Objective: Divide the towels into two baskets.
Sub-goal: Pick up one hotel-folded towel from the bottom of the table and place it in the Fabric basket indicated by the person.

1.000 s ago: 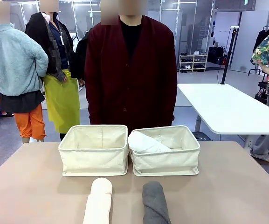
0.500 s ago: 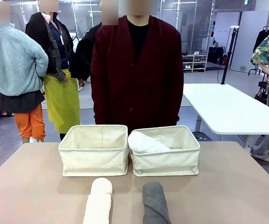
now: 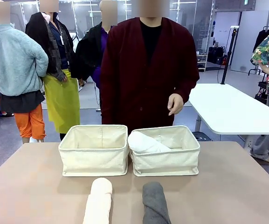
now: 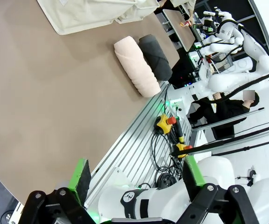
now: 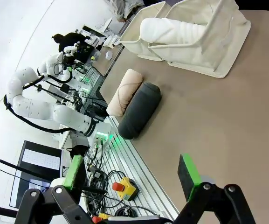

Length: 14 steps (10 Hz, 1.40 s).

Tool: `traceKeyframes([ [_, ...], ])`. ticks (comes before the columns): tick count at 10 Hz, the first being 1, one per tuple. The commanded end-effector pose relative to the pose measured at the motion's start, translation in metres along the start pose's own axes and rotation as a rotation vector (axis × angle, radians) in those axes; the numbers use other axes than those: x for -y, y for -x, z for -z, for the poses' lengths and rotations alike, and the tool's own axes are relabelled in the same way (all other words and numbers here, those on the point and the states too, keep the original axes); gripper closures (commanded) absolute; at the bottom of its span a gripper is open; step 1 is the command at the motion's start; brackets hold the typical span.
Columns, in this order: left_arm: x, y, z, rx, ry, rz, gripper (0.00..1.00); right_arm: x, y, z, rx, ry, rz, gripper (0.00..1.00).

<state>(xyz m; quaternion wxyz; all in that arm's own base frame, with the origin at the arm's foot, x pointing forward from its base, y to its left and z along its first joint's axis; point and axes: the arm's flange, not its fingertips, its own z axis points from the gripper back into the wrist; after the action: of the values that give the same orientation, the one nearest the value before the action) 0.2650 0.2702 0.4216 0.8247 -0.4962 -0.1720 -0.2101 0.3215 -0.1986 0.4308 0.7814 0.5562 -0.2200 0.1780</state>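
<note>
Both sets of jaws stand wide open and hold nothing. In the left wrist view the green pads (image 4: 83, 175) of the left jaws are spread far apart above the near edge of the bench (image 3: 31, 186). In the right wrist view the pads (image 5: 189, 176) of the right jaws are spread just as wide over the metal rail and cables at the bench's edge.

Two rolled towels lie on the bench at its near edge, side by side, each pointing end-on toward the baskets. The cream towel (image 3: 98, 201) lies to the left and the grey towel (image 3: 155, 204) to the right. Both are well apart from either set of jaws.

Past them, near the middle of the bench, two cream canvas baskets stand just beside each other. The left basket (image 3: 94, 156) is in line with the cream towel. The right basket (image 3: 167, 161) holds the white towel (image 3: 146, 142), which lies tilted against its left wall, with one end rising over the rim.

Behind the baskets a person (image 3: 148, 70) in a dark red cardigan stands at the far side of the bench. One hand (image 3: 175, 103) is raised at waist height, fingers loosely curled, above and beyond the right basket, touching nothing.
</note>
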Motion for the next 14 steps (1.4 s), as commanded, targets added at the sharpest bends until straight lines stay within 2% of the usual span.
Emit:
traceKeyframes([
  [1,0.003,0.003,-0.001,0.017,0.012,0.024,0.00,-0.005,0.003,0.001,-0.009,-0.002,0.020,0.00],
  [7,0.003,0.003,-0.001,0.017,0.012,0.024,0.00,0.000,0.000,0.000,0.001,0.001,0.001,0.00],
  [9,0.003,0.003,-0.001,0.017,0.012,0.024,0.00,-0.041,-0.004,0.060,-0.033,0.172,0.090,0.00],
  [10,0.003,0.003,-0.001,0.017,0.012,0.024,0.00,-0.050,-0.006,0.093,-0.065,0.197,0.135,0.00],
  [12,0.003,0.003,-0.001,0.017,0.012,0.024,0.00,-0.058,-0.005,0.166,-0.184,0.279,0.210,0.00],
  [14,0.003,0.003,-0.001,0.017,0.012,0.024,0.00,-0.063,-0.001,0.230,-0.181,0.394,0.258,0.00],
])
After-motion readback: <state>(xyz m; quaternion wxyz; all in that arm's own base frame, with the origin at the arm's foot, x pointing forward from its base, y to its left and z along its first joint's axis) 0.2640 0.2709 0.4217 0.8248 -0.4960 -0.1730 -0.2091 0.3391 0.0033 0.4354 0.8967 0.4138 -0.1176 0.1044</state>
